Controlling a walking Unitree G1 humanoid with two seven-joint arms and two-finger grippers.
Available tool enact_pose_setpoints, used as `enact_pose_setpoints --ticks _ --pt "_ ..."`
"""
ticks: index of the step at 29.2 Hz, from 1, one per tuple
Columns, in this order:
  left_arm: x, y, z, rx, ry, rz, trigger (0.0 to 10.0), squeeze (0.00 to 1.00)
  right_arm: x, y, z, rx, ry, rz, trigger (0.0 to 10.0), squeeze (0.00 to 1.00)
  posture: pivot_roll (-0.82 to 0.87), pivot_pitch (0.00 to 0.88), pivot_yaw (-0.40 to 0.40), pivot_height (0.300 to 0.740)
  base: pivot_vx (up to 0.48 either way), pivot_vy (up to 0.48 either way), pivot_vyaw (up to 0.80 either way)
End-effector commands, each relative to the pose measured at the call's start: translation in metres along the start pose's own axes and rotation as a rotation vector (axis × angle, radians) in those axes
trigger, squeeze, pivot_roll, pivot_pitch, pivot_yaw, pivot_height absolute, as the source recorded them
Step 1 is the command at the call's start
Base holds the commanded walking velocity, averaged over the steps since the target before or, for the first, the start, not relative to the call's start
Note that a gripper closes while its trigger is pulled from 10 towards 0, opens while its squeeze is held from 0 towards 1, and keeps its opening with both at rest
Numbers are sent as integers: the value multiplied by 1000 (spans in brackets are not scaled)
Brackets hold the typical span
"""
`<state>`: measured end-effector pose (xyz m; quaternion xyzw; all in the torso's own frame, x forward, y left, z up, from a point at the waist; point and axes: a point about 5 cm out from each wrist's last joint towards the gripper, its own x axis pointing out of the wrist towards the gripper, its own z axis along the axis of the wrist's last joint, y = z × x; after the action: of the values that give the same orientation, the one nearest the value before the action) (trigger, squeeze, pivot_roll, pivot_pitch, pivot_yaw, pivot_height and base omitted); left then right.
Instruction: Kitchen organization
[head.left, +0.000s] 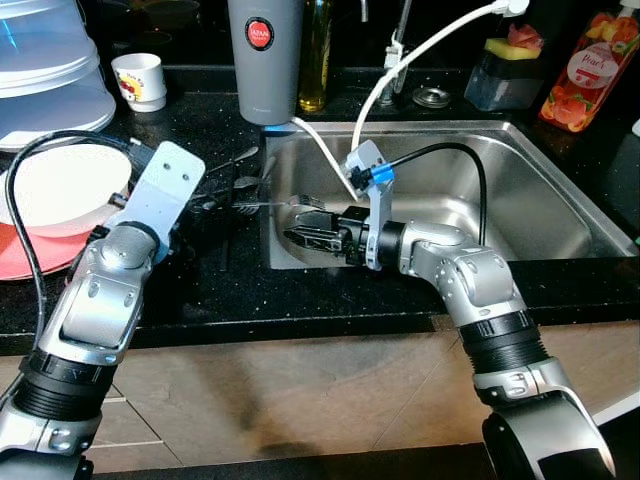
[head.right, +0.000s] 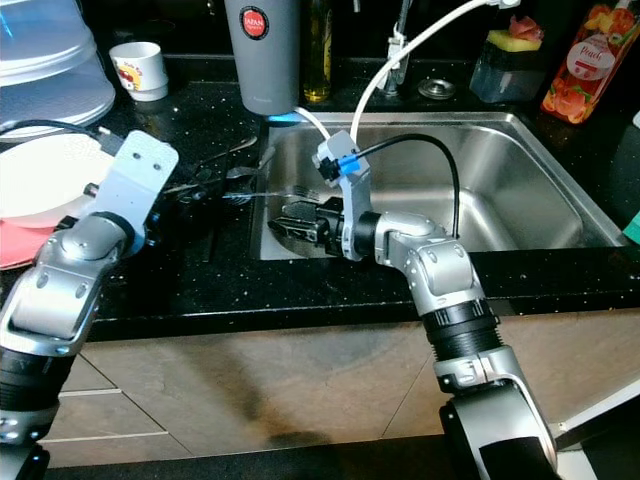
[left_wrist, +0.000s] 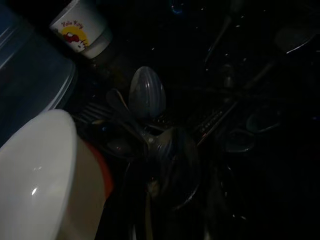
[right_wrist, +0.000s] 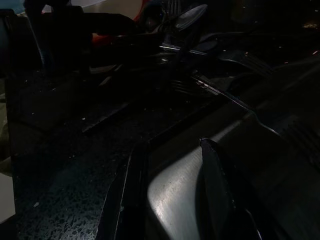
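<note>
right gripper (head.left: 300, 228): at sink's (head.left: 560, 190) left edge, grip state unclear | left gripper (head.left: 215, 195): over cutlery (head.left: 245, 185) on counter (head.left: 200, 300), grip unclear | aim: I sort it

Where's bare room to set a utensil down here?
Free: the sink basin floor beyond the right gripper, and the black counter strip along the front edge. Crowded: the cutlery pile left of the sink by the left gripper, plates further left.

Silver cutlery (head.left: 228, 190) heaped on black counter, left of sink; one fork (head.left: 283, 203) pokes over sink's edge.
</note>
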<state>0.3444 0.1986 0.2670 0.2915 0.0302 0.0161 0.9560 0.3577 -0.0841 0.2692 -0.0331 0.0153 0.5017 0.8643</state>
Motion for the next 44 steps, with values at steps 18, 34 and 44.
enact_pose_setpoints --ticks 18,34,44 --pt "3 -5 4 36 -67 -57 0 0 -2 2 -1 2 13 6 10000 0 4 177 -5 740 0 0 0" --pt "-12 -22 60 -162 -424 -192 0 0 -4 -5 10 5 -56 -68 10000 0 5 174 1 740 0 0 0" --pt "-34 -29 72 -385 -653 -396 0 0 -13 -18 47 98 -374 -199 10000 0 -1 174 6 740 0 0 0"
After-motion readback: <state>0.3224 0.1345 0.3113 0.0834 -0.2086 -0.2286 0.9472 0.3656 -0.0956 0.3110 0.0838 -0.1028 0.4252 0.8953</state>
